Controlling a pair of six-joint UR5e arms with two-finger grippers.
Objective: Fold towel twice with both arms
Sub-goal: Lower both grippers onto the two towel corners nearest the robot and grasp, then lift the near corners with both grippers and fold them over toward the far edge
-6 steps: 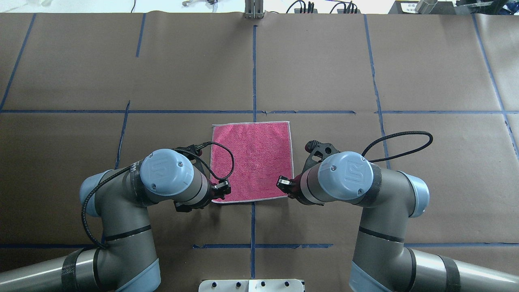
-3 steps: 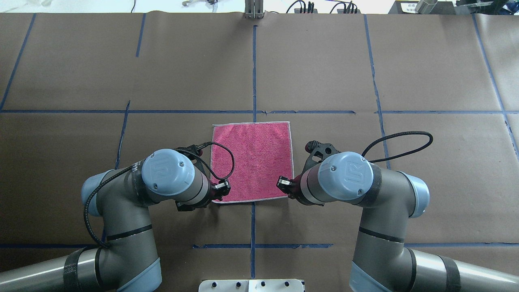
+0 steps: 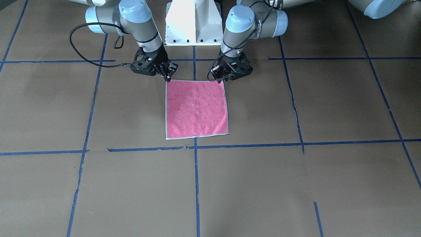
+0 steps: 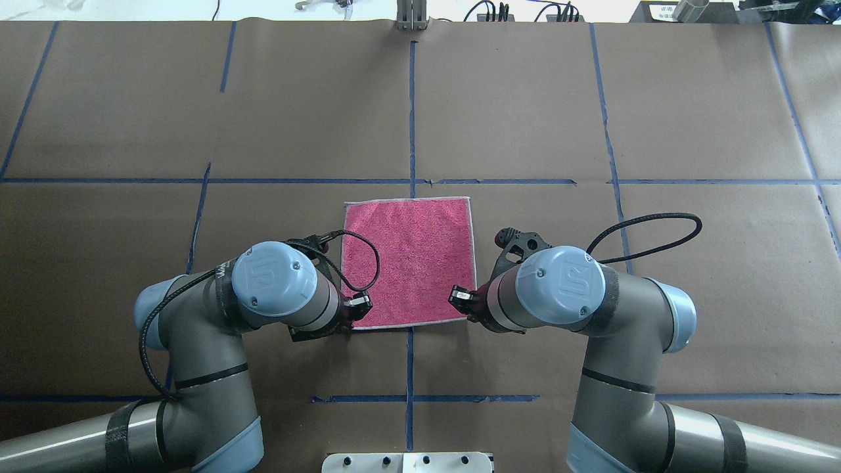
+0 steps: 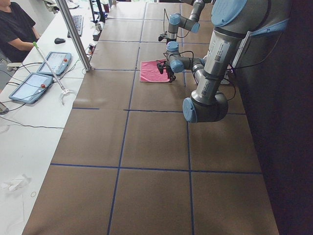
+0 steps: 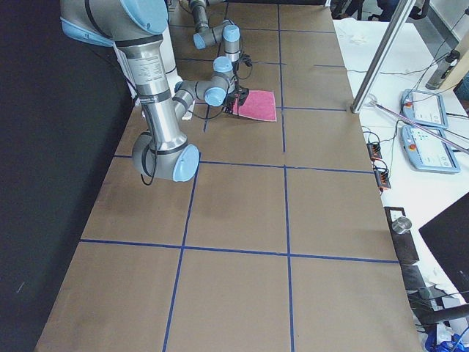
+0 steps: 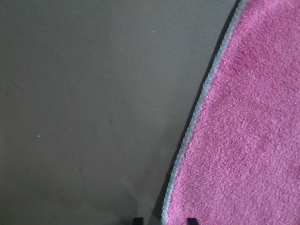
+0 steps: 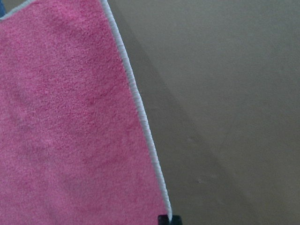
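Towel, small square pink terry cloth with whitish hem (image 4: 407,263), lies flat, pink face up, on brown paper-covered table (image 4: 525,98). A blue tape line (image 4: 412,118) runs under its middle. Left black skeletal gripper (image 3: 219,78) sits at the towel's robot-side corner on the robot's left. Its fingertips (image 7: 190,220) are apart with the hem between them (gap visible, no clamp). Right black skeletal gripper (image 3: 167,78) is at the towel's other robot-side corner, tips nearly together at the hem end. Gripping or not: cannot tell.
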